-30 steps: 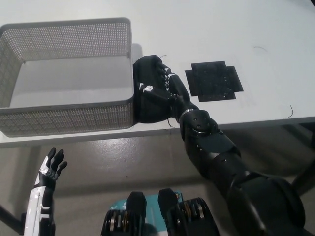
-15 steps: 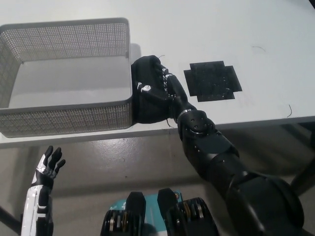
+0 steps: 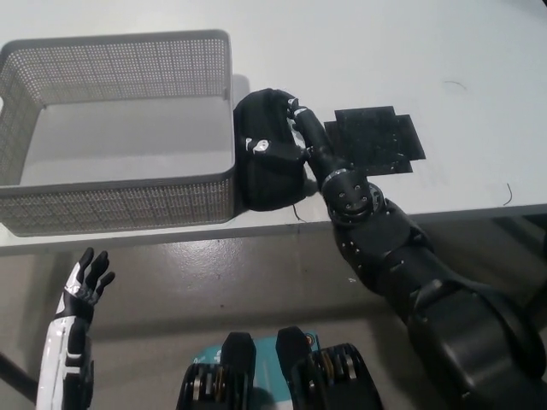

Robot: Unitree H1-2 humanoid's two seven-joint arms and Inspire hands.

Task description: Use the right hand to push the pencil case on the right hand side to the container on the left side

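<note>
White table (image 3: 479, 51), pencil case (image 3: 261, 184) under right hand (image 3: 295, 141)

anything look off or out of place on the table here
Nothing is spilled or damaged. The black pencil case sits outside the mesh container, pressed against its right wall, with the right hand on it. A flat black patch lies on the table. The left hand hangs below the table edge.

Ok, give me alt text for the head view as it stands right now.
The black right hand lies against a black pencil case that sits pressed against the outer right wall of a grey mesh container on a white table. A black cross-shaped mat lies just right of the hand, and the white left hand rests open below the table edge.
</note>
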